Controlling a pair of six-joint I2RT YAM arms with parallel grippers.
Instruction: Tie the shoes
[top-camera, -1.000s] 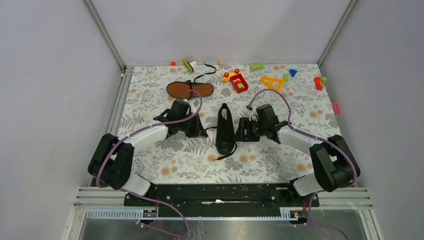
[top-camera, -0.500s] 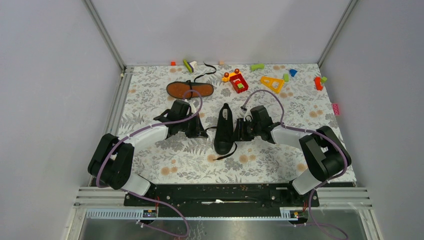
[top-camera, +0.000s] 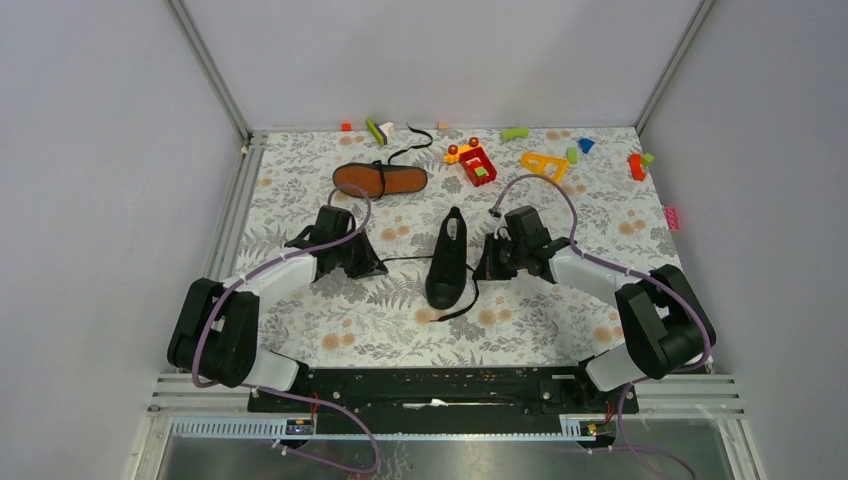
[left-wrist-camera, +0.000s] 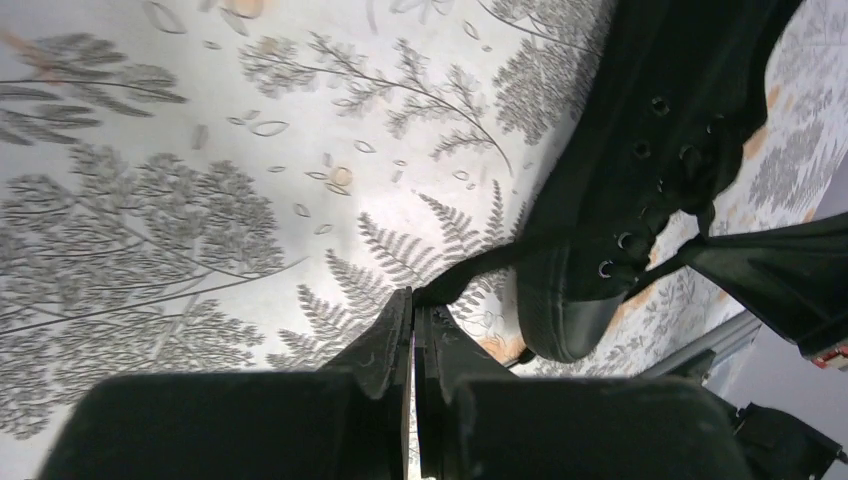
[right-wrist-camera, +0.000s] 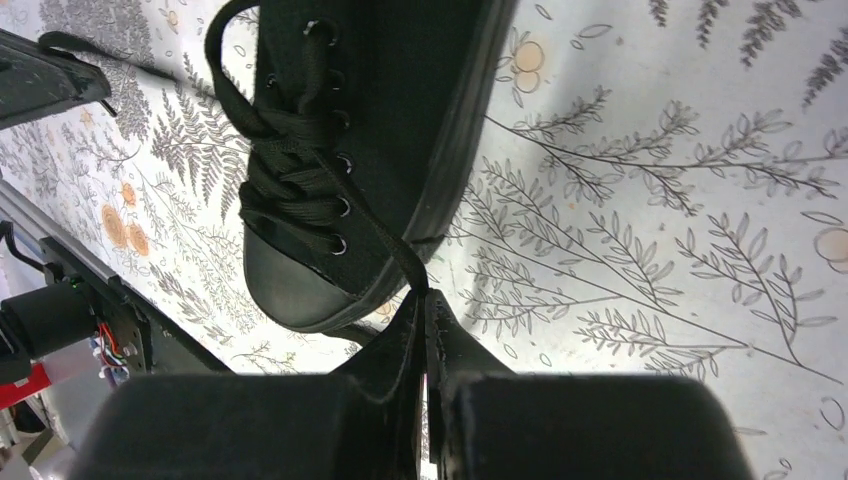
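Observation:
One black shoe (top-camera: 447, 262) stands upright mid-table, toe toward the arms. The other shoe (top-camera: 380, 180) lies behind it with its orange-brown sole up, and its lace trails toward the back wall. My left gripper (top-camera: 372, 263) is left of the upright shoe, shut on a black lace (top-camera: 405, 258) that runs taut to it. In the left wrist view the lace (left-wrist-camera: 490, 265) enters the closed tips (left-wrist-camera: 413, 300) beside the shoe (left-wrist-camera: 640, 170). My right gripper (top-camera: 487, 266) sits against the shoe's right side. There its tips (right-wrist-camera: 424, 300) are shut on a lace (right-wrist-camera: 385, 240) from the shoe (right-wrist-camera: 400, 120).
Small toy blocks lie along the back of the floral cloth: a red-and-yellow piece (top-camera: 476, 162), a yellow triangle (top-camera: 544, 165), and green and red bits. A pink block (top-camera: 671, 217) lies at the right edge. Grey walls enclose three sides.
The right gripper closed on a lace. The left gripper drew away to the left, pulling its lace taut. The shoe shifted slightly.

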